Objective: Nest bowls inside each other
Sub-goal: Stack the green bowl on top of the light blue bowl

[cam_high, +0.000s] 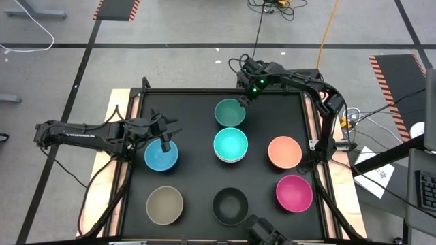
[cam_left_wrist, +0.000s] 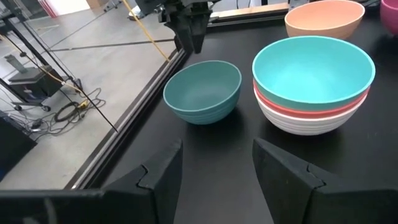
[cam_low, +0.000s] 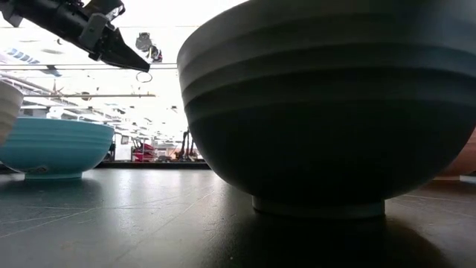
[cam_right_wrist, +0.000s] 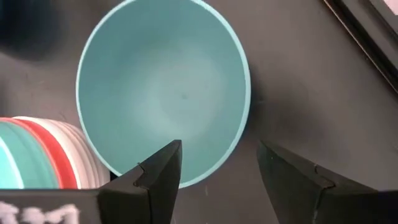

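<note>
A stack of three nested bowls [cam_high: 231,145] sits mid-table. Behind it stands a single bowl [cam_high: 229,112], the right gripper [cam_high: 244,99] above its far edge. The left gripper [cam_high: 165,141] hangs over another bowl [cam_high: 161,156] to the left.

Your right gripper [cam_high: 244,97] hovers by the teal bowl [cam_high: 229,112], left gripper [cam_high: 165,141] over the blue bowl [cam_high: 161,155]; turquoise bowl [cam_high: 230,143] sits mid-table.

Both my arms were matte black, jointed, cabled; right arm [cam_high: 300,80] showed green LED, fingers [cam_right_wrist: 155,180] chunky wedges.
</note>
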Robot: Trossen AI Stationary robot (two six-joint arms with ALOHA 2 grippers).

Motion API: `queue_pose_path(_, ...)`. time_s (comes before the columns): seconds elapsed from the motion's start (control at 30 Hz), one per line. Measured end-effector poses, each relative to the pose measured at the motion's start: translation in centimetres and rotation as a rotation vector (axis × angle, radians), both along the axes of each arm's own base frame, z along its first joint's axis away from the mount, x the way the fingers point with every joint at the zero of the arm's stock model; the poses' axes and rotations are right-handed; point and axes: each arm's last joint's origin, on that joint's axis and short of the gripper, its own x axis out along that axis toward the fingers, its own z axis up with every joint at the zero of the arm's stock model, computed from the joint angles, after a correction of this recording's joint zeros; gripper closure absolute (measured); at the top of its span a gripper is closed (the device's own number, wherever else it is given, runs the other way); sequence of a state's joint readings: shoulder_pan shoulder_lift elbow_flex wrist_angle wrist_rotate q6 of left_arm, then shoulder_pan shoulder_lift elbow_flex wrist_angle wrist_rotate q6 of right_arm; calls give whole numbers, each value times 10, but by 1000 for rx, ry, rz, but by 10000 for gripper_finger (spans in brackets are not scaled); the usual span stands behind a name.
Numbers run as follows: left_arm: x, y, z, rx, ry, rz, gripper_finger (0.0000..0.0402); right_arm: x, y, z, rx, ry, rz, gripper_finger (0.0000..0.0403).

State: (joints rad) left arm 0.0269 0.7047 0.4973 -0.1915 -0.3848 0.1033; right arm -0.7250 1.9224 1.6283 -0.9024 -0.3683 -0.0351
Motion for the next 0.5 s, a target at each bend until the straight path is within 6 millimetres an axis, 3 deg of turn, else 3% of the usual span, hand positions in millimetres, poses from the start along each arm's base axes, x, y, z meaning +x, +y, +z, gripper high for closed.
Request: queue_pose_path(0.5, 0, 0, -1, -10, 9, -15, 204, 8, -3, -27, 53, 56, 0, 200)
